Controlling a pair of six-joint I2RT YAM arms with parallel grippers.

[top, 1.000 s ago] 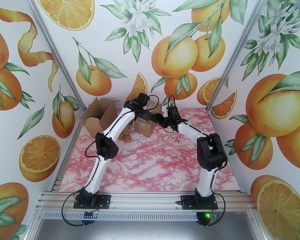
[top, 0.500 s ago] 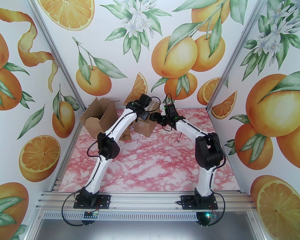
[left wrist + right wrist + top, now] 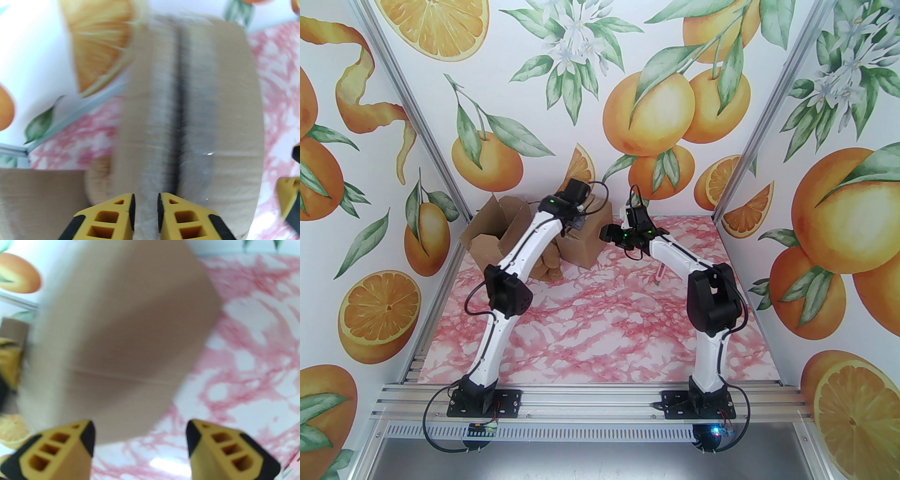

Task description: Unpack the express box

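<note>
Orange-print walls enclose a pink marble table. The express box stands at the back of the table, tilted, with the left arm covering part of its top. The left gripper is positioned on that top. In the left wrist view, the left gripper has its fingers drawn nearly together above the taped seam of the box. Motion blur prevents confirming whether any tape is pinched in the narrow slit. The right gripper is just beside the box's right face. In the right wrist view, the right gripper is spread wide with nothing between its fingers, and the box is a blurred brown mass with soft edges. An opened carton sits at back left, its interior partly visible. Tan items lie beside the left arm, partly hidden and not identifiable. A slim pink tool lies near the right arm, its upper end cut off by the arm.
</note>
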